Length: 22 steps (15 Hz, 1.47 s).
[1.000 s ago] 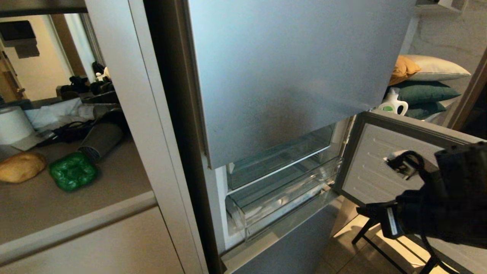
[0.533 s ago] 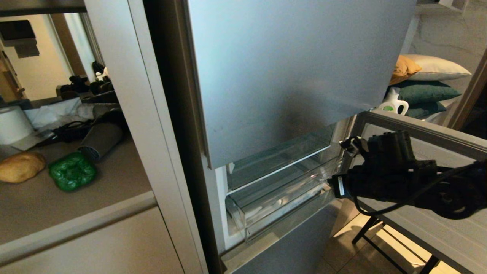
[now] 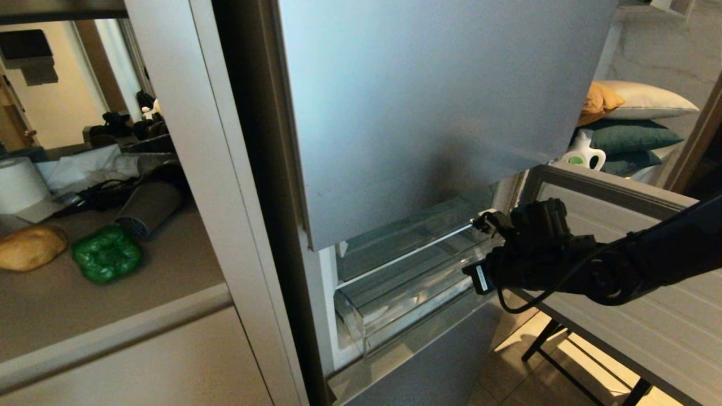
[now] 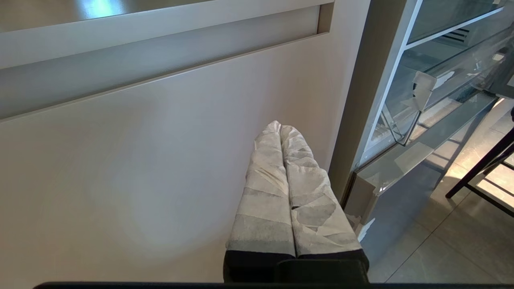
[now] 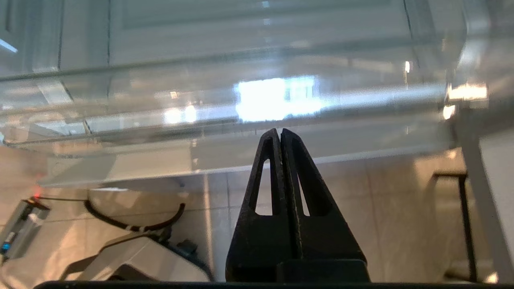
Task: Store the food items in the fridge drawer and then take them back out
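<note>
The right gripper (image 3: pixel 472 277), a black two-fingered unit on a dark arm, was positioned at the right end of the transparent plastic pull-out fridge drawer (image 3: pixel 412 282), just in front of its clear front wall; its fingers (image 5: pixel 281 160) were pressed together with nothing between them, and contact with the drawer could not be determined. The drawer was seen partly pulled out below the tall silver-grey upper fridge door (image 3: pixel 428 107), with the lower door panel (image 3: pixel 620 316) swung open to the right. The tan-brown oval potato (image 3: pixel 29 247) and the glossy dark-green lumpy bell pepper (image 3: pixel 106 253) were located on the beige countertop (image 3: pixel 113 304) left of the fridge, close together near its left edge, the potato at the picture's edge. The left gripper (image 4: pixel 280 132), wrapped in white tape, was held clenched and empty before the beige cabinet door (image 4: pixel 140 168), beside the fridge's lower left corner.
</note>
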### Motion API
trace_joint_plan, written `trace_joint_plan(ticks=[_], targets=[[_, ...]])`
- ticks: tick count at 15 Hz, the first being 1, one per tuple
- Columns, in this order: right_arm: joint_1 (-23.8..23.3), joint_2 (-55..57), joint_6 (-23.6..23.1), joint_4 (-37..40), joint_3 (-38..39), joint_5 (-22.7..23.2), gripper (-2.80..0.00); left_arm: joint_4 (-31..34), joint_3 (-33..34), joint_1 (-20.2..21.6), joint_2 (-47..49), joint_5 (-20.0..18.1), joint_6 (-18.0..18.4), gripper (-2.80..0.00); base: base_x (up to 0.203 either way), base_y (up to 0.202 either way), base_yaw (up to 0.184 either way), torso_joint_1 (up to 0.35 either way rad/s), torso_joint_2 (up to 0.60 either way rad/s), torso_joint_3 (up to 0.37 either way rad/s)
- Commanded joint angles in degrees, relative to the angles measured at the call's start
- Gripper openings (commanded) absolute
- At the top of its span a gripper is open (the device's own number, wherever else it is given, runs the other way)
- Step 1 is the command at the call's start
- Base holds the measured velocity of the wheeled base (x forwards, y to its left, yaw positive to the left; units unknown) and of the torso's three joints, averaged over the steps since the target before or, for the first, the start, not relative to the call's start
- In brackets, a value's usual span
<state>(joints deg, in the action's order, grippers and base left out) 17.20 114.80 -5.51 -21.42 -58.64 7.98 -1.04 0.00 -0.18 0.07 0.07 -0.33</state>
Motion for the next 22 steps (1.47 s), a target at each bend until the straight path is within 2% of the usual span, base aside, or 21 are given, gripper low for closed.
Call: trace_joint_plan(ticks=[1,10,16,22], targets=[[0.17,1.48,-0.22,-0.11,-1.79,0.29,-2.80,-0.02,0.35,0.01,0.01,0.01,-0.02,-2.80,0.000,0.000,0.000,0.000,0.00,0.000],[0.56,10.54,-3.04,-0.11,-12.38,0.36,-2.80,-0.02,0.35,0.01,0.01,0.01,-0.02,-2.80,0.000,0.000,0.000,0.000,0.00,0.000],[0.64,15.49,-3.30,-0.11,-18.84,0.72,-2.80,-0.02,0.35,0.01,0.01,0.01,-0.02,-2.80,0.000,0.000,0.000,0.000,0.00,0.000],[0.73,16.10,-3.45,3.05,-20.05,0.63,-2.80,-0.02,0.35,0.01,0.01,0.01,-0.02,-2.80,0.000,0.000,0.000,0.000,0.00,0.000]])
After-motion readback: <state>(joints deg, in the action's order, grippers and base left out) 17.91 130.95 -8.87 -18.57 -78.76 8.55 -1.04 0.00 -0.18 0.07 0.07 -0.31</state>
